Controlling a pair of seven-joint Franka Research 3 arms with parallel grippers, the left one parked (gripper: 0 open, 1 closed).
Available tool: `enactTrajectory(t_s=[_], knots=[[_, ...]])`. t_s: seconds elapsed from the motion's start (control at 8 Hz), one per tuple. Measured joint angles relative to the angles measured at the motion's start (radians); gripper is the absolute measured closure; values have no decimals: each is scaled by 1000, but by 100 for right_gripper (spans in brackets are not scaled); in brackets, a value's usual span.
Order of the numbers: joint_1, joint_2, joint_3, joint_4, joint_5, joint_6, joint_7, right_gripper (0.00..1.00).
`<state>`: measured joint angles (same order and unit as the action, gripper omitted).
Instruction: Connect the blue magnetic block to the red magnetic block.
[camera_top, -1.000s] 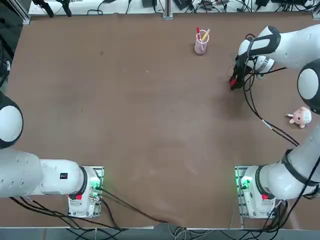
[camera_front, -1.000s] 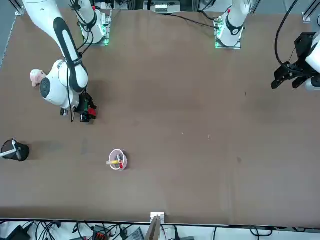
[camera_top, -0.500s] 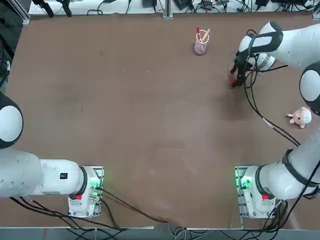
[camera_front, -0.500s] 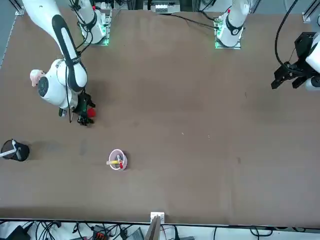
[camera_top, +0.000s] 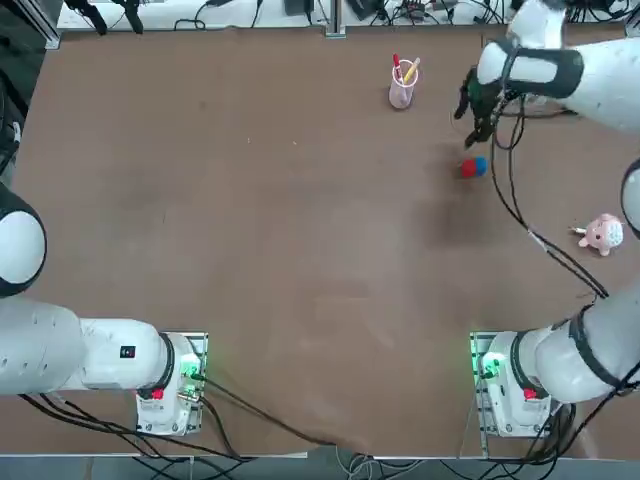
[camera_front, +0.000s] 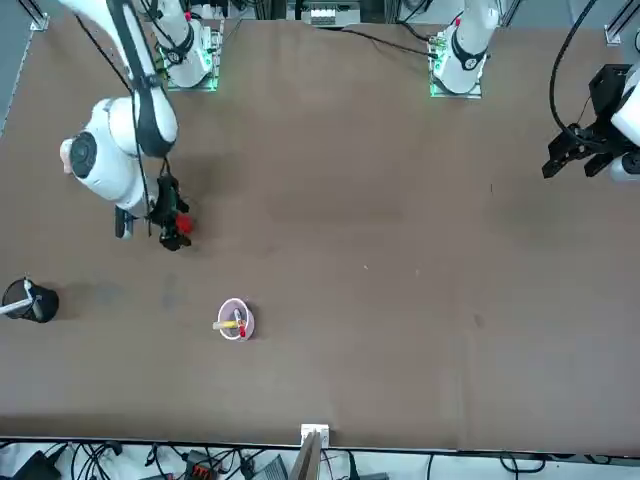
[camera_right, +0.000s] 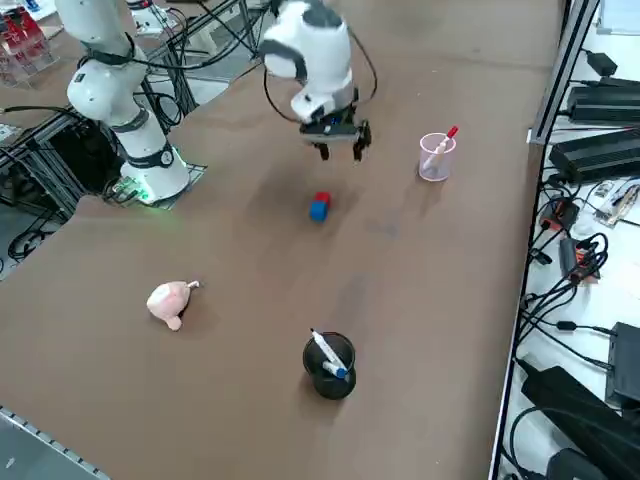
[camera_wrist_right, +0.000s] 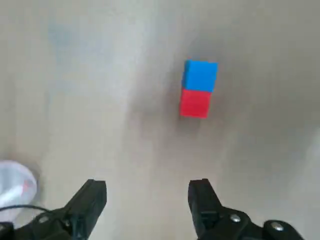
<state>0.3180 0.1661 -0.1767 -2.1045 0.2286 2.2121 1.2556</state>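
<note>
The blue magnetic block (camera_wrist_right: 200, 75) and the red magnetic block (camera_wrist_right: 194, 103) lie on the brown table, touching side by side as one piece. In the top view the red block (camera_top: 467, 169) is beside the blue block (camera_top: 481, 165) at the far right. The right side view shows the same pair, red (camera_right: 321, 199) against blue (camera_right: 318, 211). My right gripper (camera_wrist_right: 146, 192) hangs above them, open and holding nothing. It sits a little toward the far edge from the blocks (camera_top: 478, 118), with its fingers pointing down (camera_right: 341, 150).
A pink cup (camera_top: 402, 90) holding pens stands near the far edge, left of the gripper. A pink plush toy (camera_top: 601, 233) lies at the right edge. A black pen holder (camera_right: 329, 365) stands farther out. The arm's cable (camera_top: 515, 215) trails over the table.
The gripper has opened, let go of the blocks and risen away toward the far edge. The red and blue blocks stay joined on the table.
</note>
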Motion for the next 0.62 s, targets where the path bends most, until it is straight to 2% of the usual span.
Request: enactTrajectory(t_s=[0.25, 0.38, 0.62], knots=[[-42, -32, -7, 211, -46, -281, -198, 0], [-80, -36, -10, 301, -49, -367, -341, 0], [-138, -37, -15, 412, -91, -460, -648, 0]])
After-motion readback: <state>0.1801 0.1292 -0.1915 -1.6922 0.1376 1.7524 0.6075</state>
